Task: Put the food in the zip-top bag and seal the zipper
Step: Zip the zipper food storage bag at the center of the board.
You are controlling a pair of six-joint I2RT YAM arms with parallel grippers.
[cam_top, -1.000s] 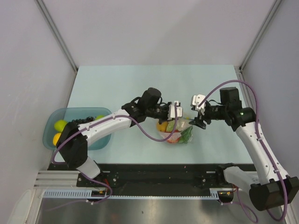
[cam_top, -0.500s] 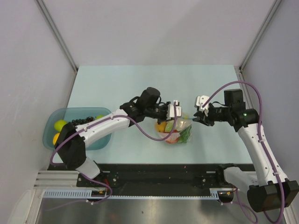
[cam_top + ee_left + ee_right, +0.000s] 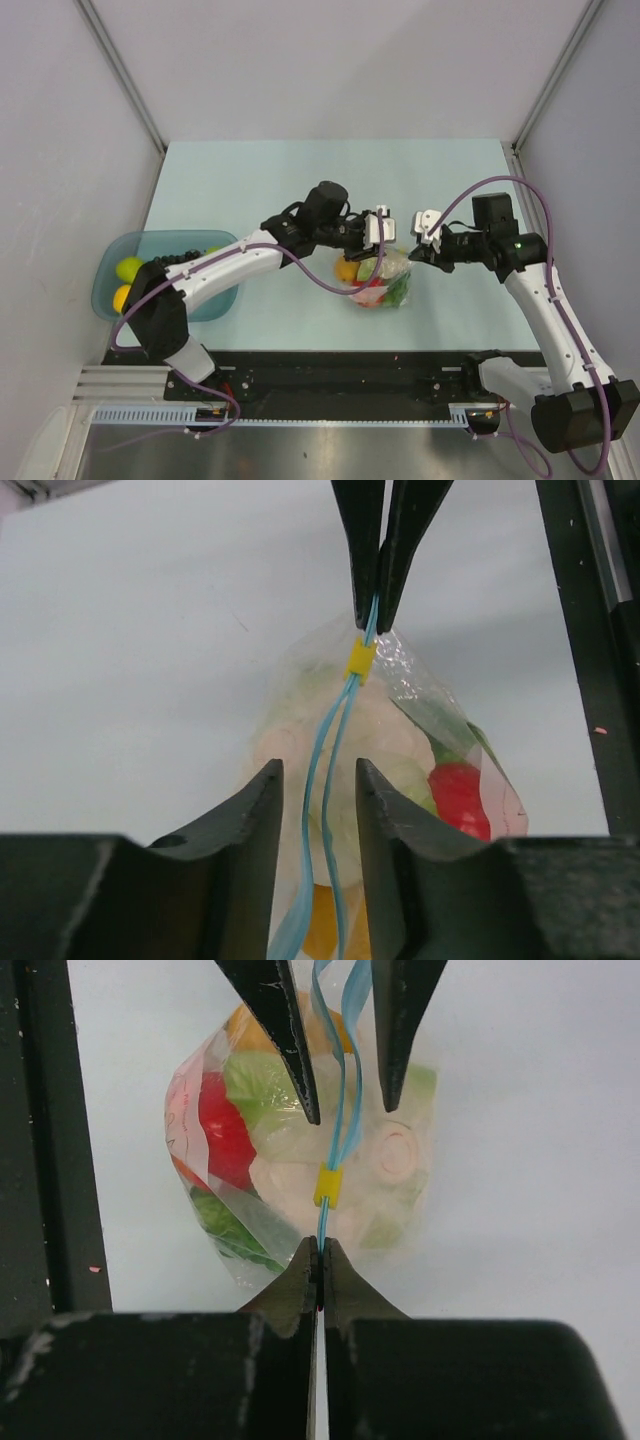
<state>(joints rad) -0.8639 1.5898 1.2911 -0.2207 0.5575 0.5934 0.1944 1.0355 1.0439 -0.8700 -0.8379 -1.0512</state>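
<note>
Right gripper (image 3: 320,1265) has its two fingers pressed together on the end of the zipper (image 3: 342,1110), just behind a small yellow slider (image 3: 327,1186) that sits on the light-blue strip. From the slider the strip splits into two tracks that are not yet joined. They run on between the fingers of the left gripper (image 3: 318,770), whose jaws stand apart on either side of them. Whether those jaws touch the tracks cannot be told. Below the strip, the zip-top bag (image 3: 392,268) hangs bulging between the two grippers, over the pale table (image 3: 250,180). The food inside it includes a red apple (image 3: 225,1130), an orange fruit (image 3: 346,270) and green-and-white leafy pieces (image 3: 265,1080). Well off to the left, a teal bowl (image 3: 105,255) holds yellow-green round fruits (image 3: 128,267).
</note>
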